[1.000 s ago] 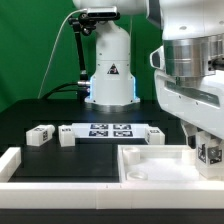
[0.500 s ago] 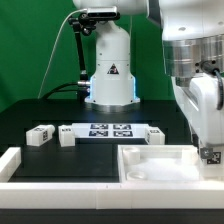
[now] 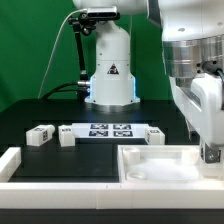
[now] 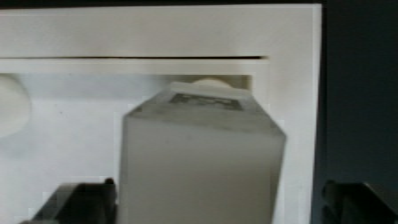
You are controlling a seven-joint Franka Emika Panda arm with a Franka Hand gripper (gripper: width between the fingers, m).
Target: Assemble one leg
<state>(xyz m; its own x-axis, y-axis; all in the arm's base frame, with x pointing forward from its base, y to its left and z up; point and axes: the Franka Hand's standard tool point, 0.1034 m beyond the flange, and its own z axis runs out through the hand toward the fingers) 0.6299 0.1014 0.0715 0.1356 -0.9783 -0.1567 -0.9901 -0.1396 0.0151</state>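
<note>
Fingers (image 4: 82, 203) mostly cropped, blurred.

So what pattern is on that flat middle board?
The marker board is white with black square tags; exterior view is best.

Panda arm base (image 3: 110, 62): white glossy shell being shown, rounded, tapering upward. Black warning triangle (image 3: 112, 72) being carried on its front. Bluish light band (image 3: 110, 99) being seen along its foot. Black cap (image 3: 96, 17) being shown on upper joint; black cable (image 3: 73, 55) being trailed down beside it. Near link (image 3: 195, 25): white casing, being ringed by grey metallic band (image 3: 192, 66). Gripper (image 3: 209, 148): white housing; dark fingers (image 4: 82, 205) being shown blurred in wrist view.
</note>
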